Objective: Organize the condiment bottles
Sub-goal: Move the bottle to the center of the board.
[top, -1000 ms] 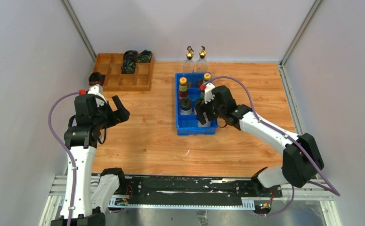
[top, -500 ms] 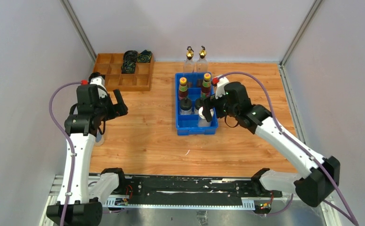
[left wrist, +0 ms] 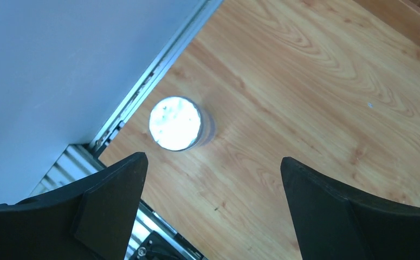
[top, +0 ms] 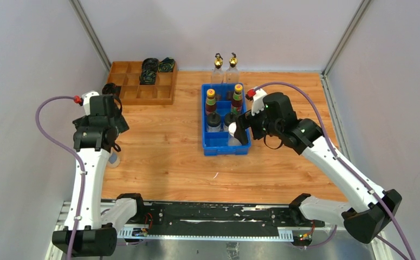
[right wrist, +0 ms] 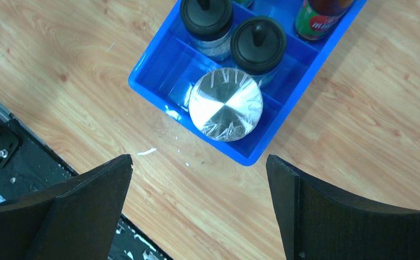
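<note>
A blue tray (top: 218, 150) holds two dark bottles with yellow and green caps (top: 211, 99) (top: 238, 93), two black-capped jars (top: 213, 119) (right wrist: 258, 44) and one silver-lidded shaker (right wrist: 226, 104) in its front right compartment. Two tall clear gold-spouted bottles (top: 218, 67) stand in the tray's back compartments. The second silver-lidded shaker (left wrist: 175, 123) stands on the table by the left wall (top: 113, 158). My left gripper (left wrist: 212, 162) is open above the wood just near of that shaker. My right gripper (right wrist: 198, 160) is open and empty above the tray's front right corner.
A wooden compartment box (top: 142, 89) with black cable coils (top: 149, 70) sits at the back left. The table's left edge, a metal rail (left wrist: 126, 111) and the wall run close beside the loose shaker. White scraps (right wrist: 147, 151) lie in front of the tray.
My right gripper has lifted and drawn back from the tray, and the shaker stands in the front right compartment. My left arm has swung left toward the wall, over the loose shaker.
</note>
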### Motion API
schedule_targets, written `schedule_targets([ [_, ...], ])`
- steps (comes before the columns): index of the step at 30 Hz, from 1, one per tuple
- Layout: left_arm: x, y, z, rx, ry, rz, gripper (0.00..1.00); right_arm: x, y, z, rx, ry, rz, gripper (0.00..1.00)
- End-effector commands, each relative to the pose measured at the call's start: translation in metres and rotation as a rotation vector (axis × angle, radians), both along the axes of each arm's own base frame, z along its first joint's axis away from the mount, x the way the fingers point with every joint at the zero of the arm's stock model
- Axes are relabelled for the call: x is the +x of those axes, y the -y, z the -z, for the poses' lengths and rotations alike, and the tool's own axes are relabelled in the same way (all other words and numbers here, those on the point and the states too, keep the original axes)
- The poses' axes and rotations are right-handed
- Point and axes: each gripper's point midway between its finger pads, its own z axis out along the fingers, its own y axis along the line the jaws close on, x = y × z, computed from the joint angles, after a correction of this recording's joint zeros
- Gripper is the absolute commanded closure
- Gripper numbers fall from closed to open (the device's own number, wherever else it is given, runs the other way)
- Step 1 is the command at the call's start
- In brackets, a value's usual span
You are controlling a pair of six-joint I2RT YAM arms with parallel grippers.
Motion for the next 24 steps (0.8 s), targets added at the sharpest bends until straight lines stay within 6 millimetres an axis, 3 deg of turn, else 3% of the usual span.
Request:
schedule_targets([
  [1,-0.026,-0.022,-0.007,0.041,0.051,-0.216,0.0,-0.022,-0.003,-0.002,-0.008,-0.049,-0.052,0.0],
  [7,-0.044,-0.031,0.019,0.05,0.031,-0.303,0.0,-0.03,0.001,-0.006,-0.009,-0.052,-0.049,0.0],
  [13,-0.037,-0.038,0.041,0.04,0.004,-0.312,0.0,-0.035,-0.002,-0.006,-0.002,-0.066,-0.054,0.0],
  [21,-0.022,-0.048,0.087,-0.052,-0.018,-0.312,0.0,-0.033,-0.002,0.0,-0.037,-0.086,-0.05,0.0],
  [24,-0.017,-0.054,0.089,-0.07,-0.014,-0.332,0.0,-0.032,-0.004,0.005,-0.041,-0.101,-0.049,0.0],
])
